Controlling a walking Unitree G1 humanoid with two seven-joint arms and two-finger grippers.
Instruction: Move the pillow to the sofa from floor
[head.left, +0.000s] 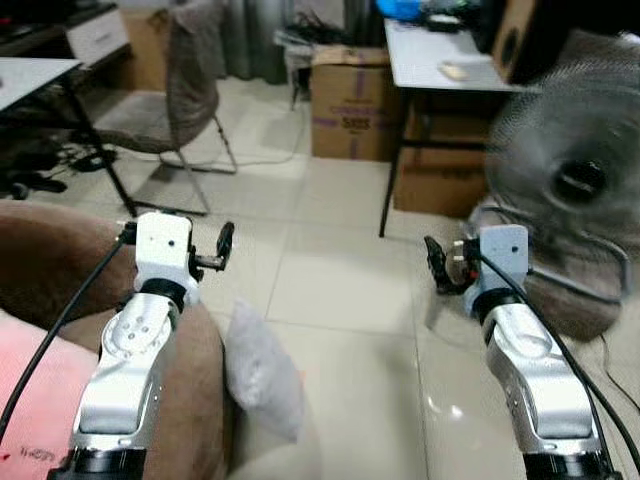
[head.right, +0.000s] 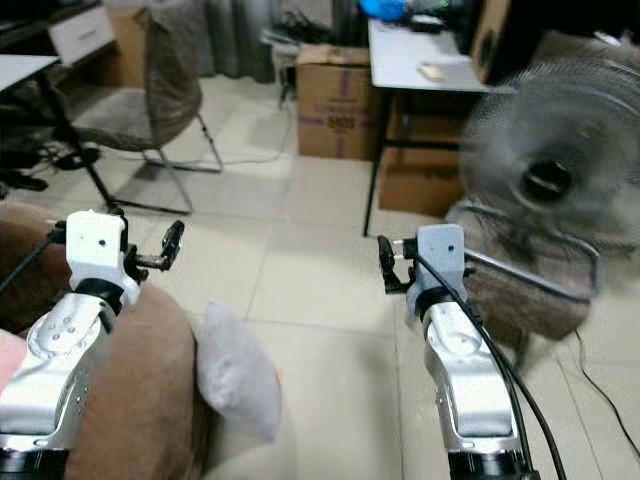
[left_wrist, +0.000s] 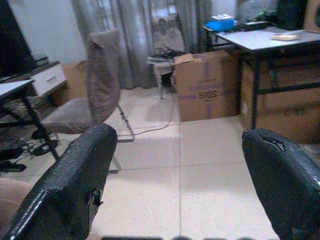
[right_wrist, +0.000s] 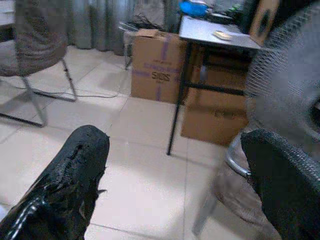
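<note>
Down on the tiled floor (head.left: 340, 300), wedged against the rounded brown arm of the sofa (head.left: 195, 380), the pale grey pillow (head.left: 262, 372) stands on edge, leaning on the upholstery and not yet lifted. Both arms are raised in front of the robot at about the same height, well above the pillow. The left gripper (head.left: 215, 250) hangs over the sofa's outer edge, and its wrist view shows its two black fingers (left_wrist: 75, 185) spread wide with nothing between them but the room beyond. The right gripper (head.left: 440, 265) is out over bare floor, well apart from the pillow, and its fingers (right_wrist: 65, 185) likewise stand wide apart and empty. Judging from this, the task is at its start: the approach to the pillow, with no grasp begun. The next move seems to call for bending or lowering an arm toward the floor beside the sofa, most likely the left one since it is nearer, and closing the fingers on the pillow's upper edge. Soft fabric may slip or fold, so a deep bite would help. A standing fan (head.left: 570, 180) close by the right arm leaves that side little room to swing.
</note>
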